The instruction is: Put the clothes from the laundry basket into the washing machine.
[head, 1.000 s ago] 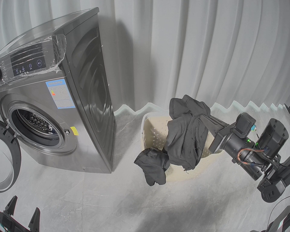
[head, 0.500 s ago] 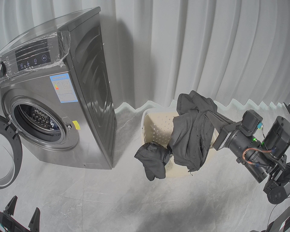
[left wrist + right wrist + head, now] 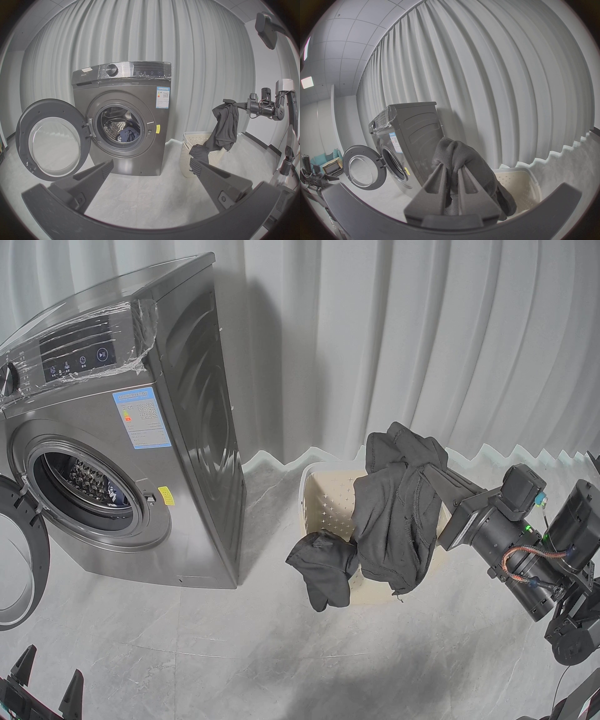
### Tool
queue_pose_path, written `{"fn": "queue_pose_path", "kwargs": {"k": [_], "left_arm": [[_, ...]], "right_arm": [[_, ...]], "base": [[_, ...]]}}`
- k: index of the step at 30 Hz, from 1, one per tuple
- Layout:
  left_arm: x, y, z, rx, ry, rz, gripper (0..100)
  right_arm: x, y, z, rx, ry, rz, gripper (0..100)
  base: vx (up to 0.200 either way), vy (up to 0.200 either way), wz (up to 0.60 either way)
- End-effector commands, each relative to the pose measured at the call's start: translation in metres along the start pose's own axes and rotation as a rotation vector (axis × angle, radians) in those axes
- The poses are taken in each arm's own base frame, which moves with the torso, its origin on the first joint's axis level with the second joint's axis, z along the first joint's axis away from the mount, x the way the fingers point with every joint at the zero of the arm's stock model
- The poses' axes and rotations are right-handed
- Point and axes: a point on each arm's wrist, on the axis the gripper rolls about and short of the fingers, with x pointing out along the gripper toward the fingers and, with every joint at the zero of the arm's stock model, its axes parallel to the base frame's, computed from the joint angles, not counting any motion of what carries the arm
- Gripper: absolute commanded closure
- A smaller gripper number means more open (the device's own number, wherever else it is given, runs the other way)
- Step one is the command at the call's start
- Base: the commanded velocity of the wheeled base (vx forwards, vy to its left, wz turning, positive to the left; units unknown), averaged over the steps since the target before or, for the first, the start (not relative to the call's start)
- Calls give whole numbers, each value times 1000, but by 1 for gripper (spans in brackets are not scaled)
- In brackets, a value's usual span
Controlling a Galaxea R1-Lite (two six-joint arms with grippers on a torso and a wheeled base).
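Dark garment (image 3: 394, 515) is pinched by right gripper (image 3: 452, 167) above laundry basket (image 3: 325, 505); blue piece (image 3: 128, 135) already loaded in washing machine (image 3: 187, 427); left gripper (image 3: 150, 162) is spread wide.

One washing machine (image 3: 187, 446) and one laundry basket (image 3: 328, 509) are counted.
Beside the washing machine dark clothes (image 3: 390, 521) are seen, whether one piece or two cannot be told; one blue garment (image 3: 128, 134) is seen inside it.

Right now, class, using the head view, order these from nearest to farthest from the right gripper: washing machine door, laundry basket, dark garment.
1. Dark garment, clamped in the right gripper.
2. Laundry basket, on the floor just below the gripper.
3. Washing machine door, swung open at the far left.
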Motion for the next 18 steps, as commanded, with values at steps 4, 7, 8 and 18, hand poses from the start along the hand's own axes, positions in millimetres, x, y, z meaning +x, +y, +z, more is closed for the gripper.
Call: {"fn": "queue_pose_path", "kwargs": {"k": [4, 7, 8, 18], "left_arm": [[0, 0, -4, -1, 3, -1, 0], [0, 0, -4, -3, 2, 0, 0], [0, 0, -4, -3, 1, 0, 0], [0, 0, -4, -1, 1, 0, 0]], "right_arm": [[1, 4, 0, 5, -1, 24, 100], [3, 7, 2, 12, -12, 34, 100], [4, 9, 1, 15, -16, 44, 100], [1, 19, 0, 32, -37, 88, 100]], "base": [[0, 200, 0], [0, 200, 0], [0, 200, 0], [0, 200, 0]]}}
